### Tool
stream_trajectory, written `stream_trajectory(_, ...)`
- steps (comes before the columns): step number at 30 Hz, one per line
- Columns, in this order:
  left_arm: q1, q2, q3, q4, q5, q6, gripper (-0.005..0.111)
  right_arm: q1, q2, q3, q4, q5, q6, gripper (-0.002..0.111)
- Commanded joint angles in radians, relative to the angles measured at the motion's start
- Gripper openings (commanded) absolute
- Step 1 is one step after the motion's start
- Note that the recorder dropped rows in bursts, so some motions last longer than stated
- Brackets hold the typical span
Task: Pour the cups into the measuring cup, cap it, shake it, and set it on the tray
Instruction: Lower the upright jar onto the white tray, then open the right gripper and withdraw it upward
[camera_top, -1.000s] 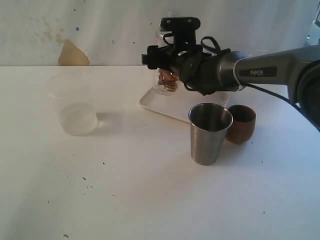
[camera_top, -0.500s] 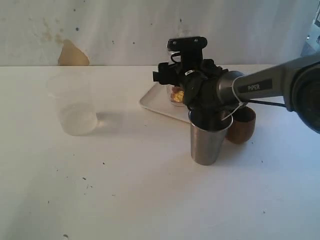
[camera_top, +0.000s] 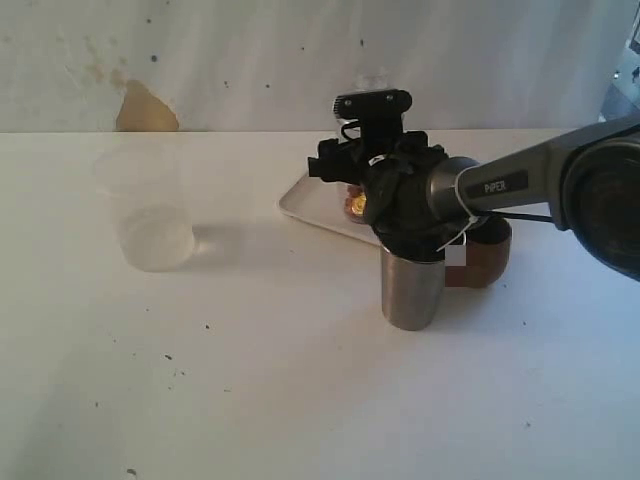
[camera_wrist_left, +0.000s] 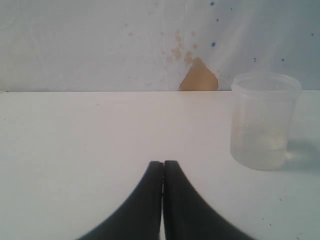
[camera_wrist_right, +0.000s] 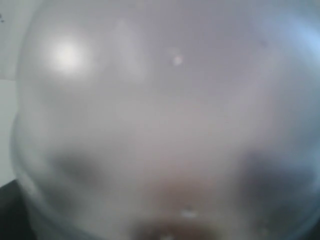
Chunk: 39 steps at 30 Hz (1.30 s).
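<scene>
Exterior view: right jaws grasping the measuring cup (camera_top: 357, 206) at the tray (camera_top: 303, 206).
Steel tumbler (camera_top: 410, 290) and wooden cup (camera_top: 488, 262) stand just in front; left jaws clenched, empty, above the worktop (camera_wrist_left: 75, 140).

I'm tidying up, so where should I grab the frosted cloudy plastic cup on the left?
Probably grip the frosted cloudy plastic cup around its middle wall, coming in from the side. It stands upright, round and only slightly tapered, well apart from everything else.
</scene>
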Motion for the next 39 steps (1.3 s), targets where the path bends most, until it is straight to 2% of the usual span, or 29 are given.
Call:
stream_trajectory(1, 0.004, -0.003, 0.006, -0.001, -0.013, -0.002, 0.001, -0.001, -0.010, 0.000, -0.015, -0.028, -0.012, 0.080)
stream_trajectory(2, 0.004, -0.003, 0.006, -0.001, -0.013, -0.002, 0.001, -0.001, -0.010, 0.000, -0.015, -0.039, -0.012, 0.098)
stream_trajectory(3, 0.004, -0.003, 0.006, -0.001, -0.013, -0.002, 0.001, -0.001, -0.011, 0.000, -0.015, -0.039, -0.012, 0.105)
stream_trajectory(23, 0.004, -0.003, 0.006, -0.001, -0.013, -0.002, 0.001, -0.001, -0.155, 0.000, 0.013, 0.004, -0.042, 0.104)
stream_trajectory(27, 0.004, -0.003, 0.006, -0.001, -0.013, -0.002, 0.001, -0.001, -0.192, 0.000, 0.022, -0.010, -0.042, 0.090)
stream_trajectory(30, 0.004, -0.003, 0.006, -0.001, -0.013, -0.002, 0.001, -0.001, -0.223, 0.000, 0.029, -0.037, -0.042, 0.075)
stream_trajectory(35, 0.004, -0.003, 0.006, -0.001, -0.013, -0.002, 0.001, -0.001, -0.316, 0.000, 0.031, -0.017, -0.050, 0.043)
stream_trajectory(39, 0.004, -0.003, 0.006, -0.001, -0.013, -0.002, 0.001, -0.001, -0.418, 0.000, 0.049, 0.132, -0.135, 0.017)
